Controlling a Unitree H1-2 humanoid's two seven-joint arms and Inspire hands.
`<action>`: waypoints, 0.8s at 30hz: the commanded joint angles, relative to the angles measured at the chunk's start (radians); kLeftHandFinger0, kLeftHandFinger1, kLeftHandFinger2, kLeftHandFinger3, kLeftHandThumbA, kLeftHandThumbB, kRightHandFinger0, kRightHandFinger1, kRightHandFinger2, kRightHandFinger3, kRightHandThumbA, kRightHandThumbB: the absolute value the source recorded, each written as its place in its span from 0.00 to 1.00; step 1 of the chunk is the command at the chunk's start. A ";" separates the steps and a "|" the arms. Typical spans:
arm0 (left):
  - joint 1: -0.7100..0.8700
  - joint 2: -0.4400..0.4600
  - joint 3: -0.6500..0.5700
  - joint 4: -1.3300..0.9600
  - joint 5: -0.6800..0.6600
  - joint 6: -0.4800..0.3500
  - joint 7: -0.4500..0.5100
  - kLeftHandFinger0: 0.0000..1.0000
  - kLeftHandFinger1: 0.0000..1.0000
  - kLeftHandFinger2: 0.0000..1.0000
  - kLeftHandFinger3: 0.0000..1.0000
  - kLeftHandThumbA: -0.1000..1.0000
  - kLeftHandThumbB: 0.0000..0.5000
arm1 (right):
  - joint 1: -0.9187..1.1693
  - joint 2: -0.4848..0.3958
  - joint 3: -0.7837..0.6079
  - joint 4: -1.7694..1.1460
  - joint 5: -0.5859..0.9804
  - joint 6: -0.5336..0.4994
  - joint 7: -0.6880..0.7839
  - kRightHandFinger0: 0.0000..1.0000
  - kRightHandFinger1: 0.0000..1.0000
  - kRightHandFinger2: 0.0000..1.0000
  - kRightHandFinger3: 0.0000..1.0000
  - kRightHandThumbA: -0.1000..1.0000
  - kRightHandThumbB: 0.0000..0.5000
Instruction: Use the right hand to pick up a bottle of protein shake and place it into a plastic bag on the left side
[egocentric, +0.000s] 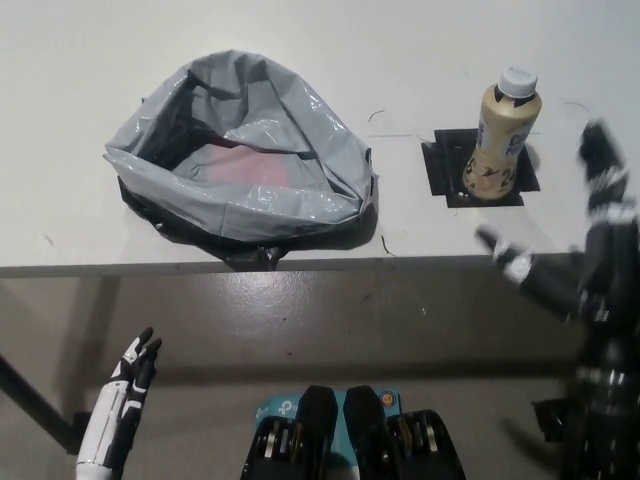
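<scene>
- Now your black right hand (585, 255) hovers with fingers spread, holding nothing, just right of and below the protein shake bottle (501, 135).
- Bottle stands upright on a black square (445, 170), right of the grey plastic bag (240, 150).
- Your white left hand (125, 400) rests low left.

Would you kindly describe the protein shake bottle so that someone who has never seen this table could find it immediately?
Start at the white table and look past the crumpled grey plastic bag to the far right. There a black square patch marks the surface, and the protein shake bottle stands upright on it. It is the only bottle: beige, with a white cap.
</scene>
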 joint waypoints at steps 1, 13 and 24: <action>-0.005 0.009 0.012 -0.037 0.002 -0.043 0.010 1.00 1.00 1.00 1.00 1.00 0.36 | -0.103 -0.013 -0.035 0.055 0.005 0.079 -0.030 1.00 1.00 1.00 1.00 1.00 0.70; -0.006 0.005 0.010 -0.041 -0.003 -0.036 0.005 1.00 1.00 1.00 1.00 1.00 0.41 | -0.364 -0.061 -0.100 0.438 0.066 0.119 -0.053 1.00 1.00 1.00 1.00 1.00 0.70; -0.004 0.014 0.003 -0.032 -0.031 -0.059 -0.020 1.00 1.00 1.00 1.00 1.00 0.34 | -0.487 -0.094 -0.130 0.591 0.093 0.173 -0.076 1.00 1.00 1.00 1.00 1.00 0.90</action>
